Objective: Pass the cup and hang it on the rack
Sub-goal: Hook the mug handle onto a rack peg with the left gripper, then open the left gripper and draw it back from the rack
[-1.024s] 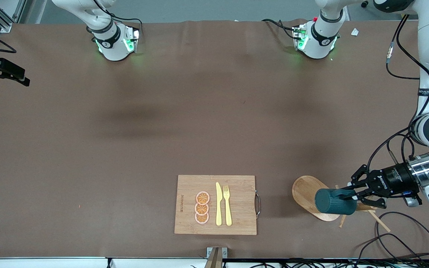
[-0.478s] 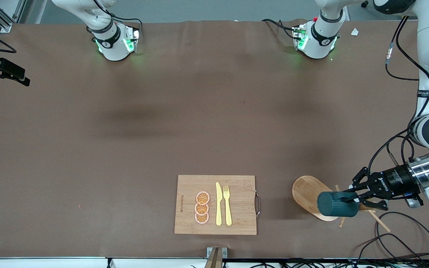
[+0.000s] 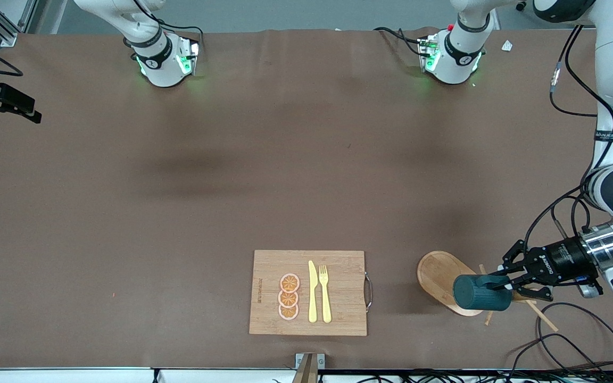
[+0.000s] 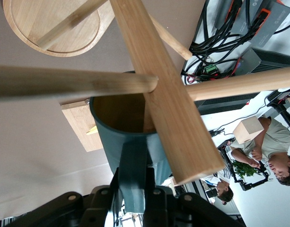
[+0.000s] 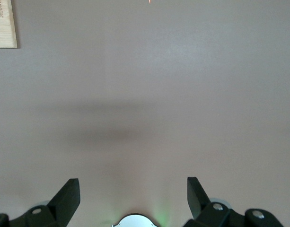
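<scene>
The dark teal cup (image 3: 481,292) lies on its side in the air over the rack's oval wooden base (image 3: 437,274), toward the left arm's end of the table. My left gripper (image 3: 500,283) is shut on the cup's handle (image 4: 133,175). In the left wrist view the cup (image 4: 117,137) shows its tan inside. The rack's post (image 4: 163,94) and a peg (image 4: 74,81) cross close in front of the cup's rim. My right gripper (image 5: 133,191) is open over bare table, holding nothing; it is at the left edge of the front view.
A wooden cutting board (image 3: 269,266) with a yellow knife, a fork and three orange slices lies near the front edge, mid-table. Black cables (image 3: 578,340) trail on the table by the rack. A corner of the board (image 5: 4,23) shows in the right wrist view.
My left gripper and the cup have shifted slightly toward the left arm's end and a little lower against the rack. The right gripper's view is unchanged.
</scene>
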Robot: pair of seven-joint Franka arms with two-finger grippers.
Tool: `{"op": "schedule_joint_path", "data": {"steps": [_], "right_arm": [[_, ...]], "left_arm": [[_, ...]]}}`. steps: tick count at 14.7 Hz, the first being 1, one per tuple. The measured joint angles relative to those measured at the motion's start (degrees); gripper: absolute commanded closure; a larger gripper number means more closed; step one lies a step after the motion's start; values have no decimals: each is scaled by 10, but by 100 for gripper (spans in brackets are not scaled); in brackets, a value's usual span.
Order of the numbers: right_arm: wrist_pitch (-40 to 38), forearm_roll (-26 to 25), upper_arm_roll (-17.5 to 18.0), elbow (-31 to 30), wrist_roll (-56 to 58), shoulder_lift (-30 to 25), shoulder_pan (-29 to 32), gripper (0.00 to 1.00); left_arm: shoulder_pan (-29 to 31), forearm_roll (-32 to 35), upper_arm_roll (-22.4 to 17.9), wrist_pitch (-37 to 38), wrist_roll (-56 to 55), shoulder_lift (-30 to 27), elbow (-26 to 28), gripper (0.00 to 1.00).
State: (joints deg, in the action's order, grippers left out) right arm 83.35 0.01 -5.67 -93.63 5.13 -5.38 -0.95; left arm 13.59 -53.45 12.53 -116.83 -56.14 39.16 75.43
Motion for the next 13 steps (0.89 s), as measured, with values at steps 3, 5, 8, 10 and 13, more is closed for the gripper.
{"op": "schedule_joint_path", "data": {"steps": [3, 5, 8, 10, 13], "right_arm": [[1, -2, 1, 0, 0, 0, -4, 0], [7, -2, 1, 0, 0, 0, -4, 0], [16, -2, 1, 0, 0, 0, -4, 0], [16, -2, 1, 0, 0, 0, -4, 0], [13, -2, 1, 0, 0, 0, -4, 0]], "left_arm": [[6, 0, -1, 0, 0, 1, 0, 99], [7, 0, -1, 0, 0, 2, 0, 95], [7, 0, -1, 0, 0, 3, 0, 63], [7, 0, -1, 0, 0, 3, 0, 39], [7, 0, -1, 0, 0, 3, -1, 0]]}}
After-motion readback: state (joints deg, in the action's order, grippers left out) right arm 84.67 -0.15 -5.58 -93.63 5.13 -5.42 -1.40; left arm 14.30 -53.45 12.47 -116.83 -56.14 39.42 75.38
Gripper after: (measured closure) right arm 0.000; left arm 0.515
